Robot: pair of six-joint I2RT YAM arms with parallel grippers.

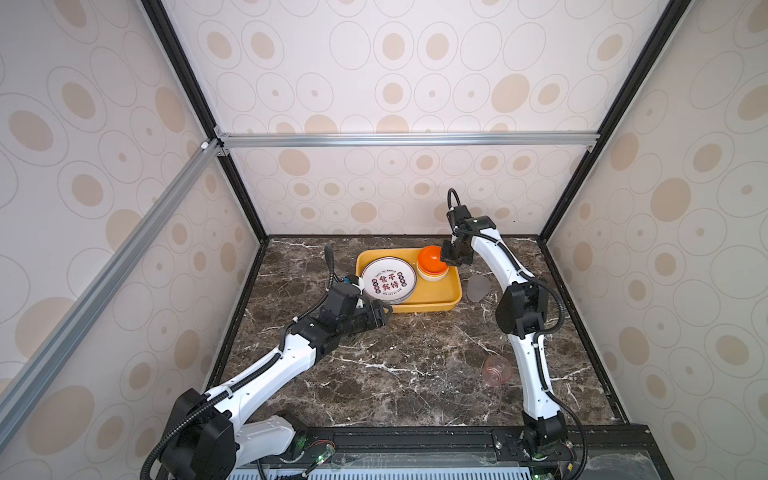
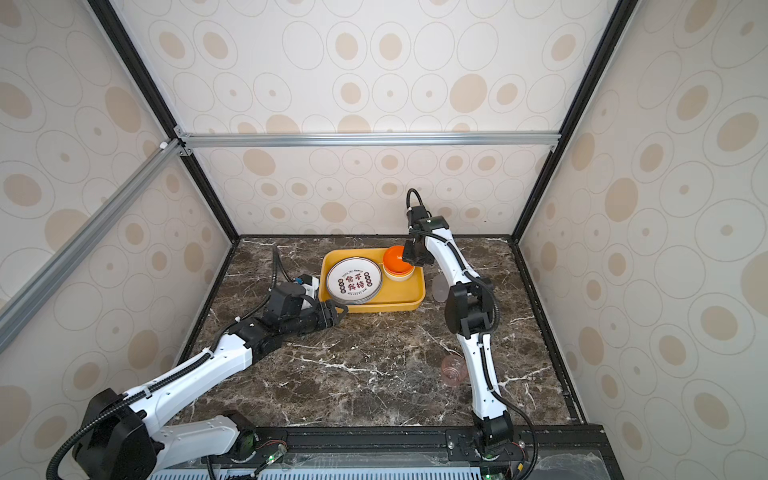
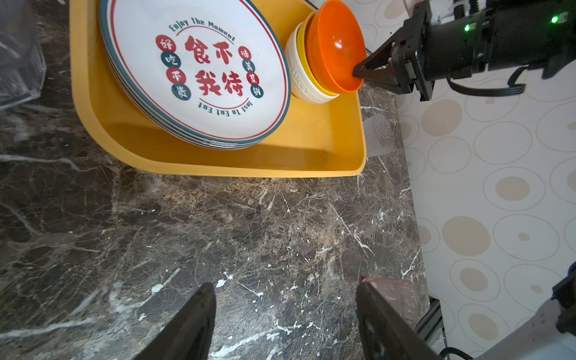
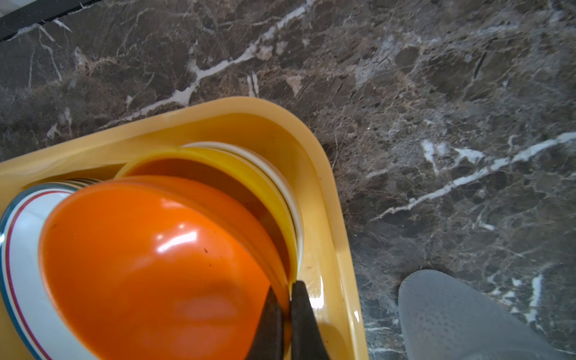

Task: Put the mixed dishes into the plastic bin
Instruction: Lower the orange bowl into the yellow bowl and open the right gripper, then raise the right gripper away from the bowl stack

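Our right gripper (image 4: 285, 288) pinches the orange bowl (image 4: 149, 255) by its rim, tilted over stacked bowls (image 4: 274, 184) in the bin (image 4: 324, 187) beneath; a grey cup (image 4: 452, 321) lies beside. Our left gripper (image 3: 285, 286) stands spread apart, just beside the bin.

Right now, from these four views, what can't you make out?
- Plate count: top plate covers the rest; only edges show in the left wrist view.
- Bowls under the orange bowl: interiors covered, right wrist view.
- Grey cup: cut off by the right wrist frame edge.
- Pink cup: partly behind the right arm in a top view.
- Clear object: blurred, cut off in the left wrist view.
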